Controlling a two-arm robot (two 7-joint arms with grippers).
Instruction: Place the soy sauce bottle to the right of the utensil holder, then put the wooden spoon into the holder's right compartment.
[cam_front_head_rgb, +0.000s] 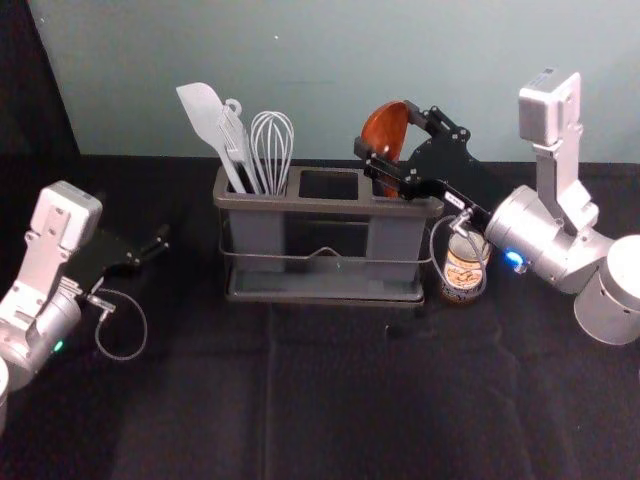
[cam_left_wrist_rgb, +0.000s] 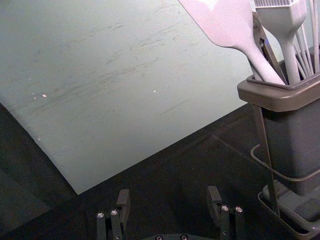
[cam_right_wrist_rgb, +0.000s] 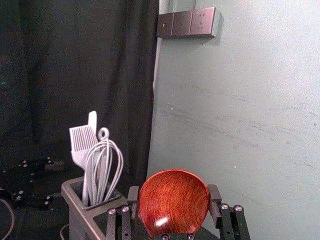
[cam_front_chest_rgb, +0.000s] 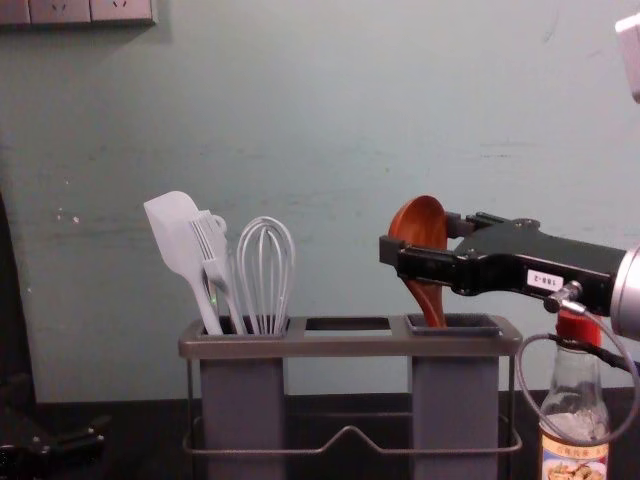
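Observation:
My right gripper is above the holder's right end, shut on the bowl of the wooden spoon. In the right wrist view, the fingers of the right gripper press both sides of the spoon bowl. In the chest view, the spoon's handle reaches down into the right compartment of the utensil holder; its lower end is hidden. The soy sauce bottle stands upright right of the holder, partly behind the right arm's cable. My left gripper hangs left of the holder; the left gripper is open and empty.
A pale spatula, a brush and a whisk stand in the holder's left compartment. A wall rises behind the holder. Dark cloth covers the table in front of it.

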